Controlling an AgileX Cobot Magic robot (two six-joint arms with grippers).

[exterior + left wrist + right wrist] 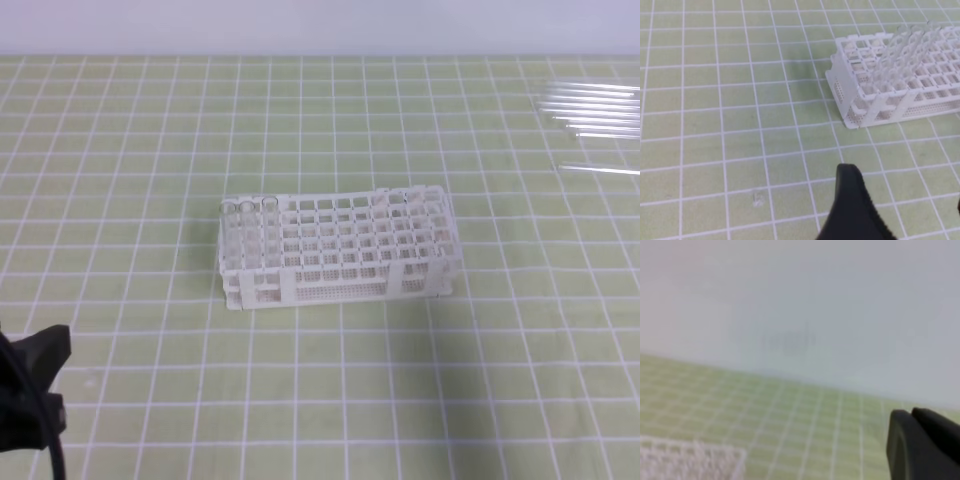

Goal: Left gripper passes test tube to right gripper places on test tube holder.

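The white test tube holder (340, 262) stands mid-table, with three clear tubes (246, 212) upright in its back-left corner holes. In the left wrist view the holder (875, 102) is ahead to the right. My left gripper (902, 189) is open above the mat in front of it, with one black finger (855, 212) showing and nothing between the jaws. My right gripper (911, 415) is raised and tilted toward the wall. Its fingers are pressed together, shut on nothing that shows. Several loose test tubes (597, 112) lie at the far right.
A green mat with a white grid (150, 150) covers the table up to a pale back wall. The left arm's black body (30, 385) sits at the near-left corner of the high view. A corner of the holder (690, 460) shows below the right gripper.
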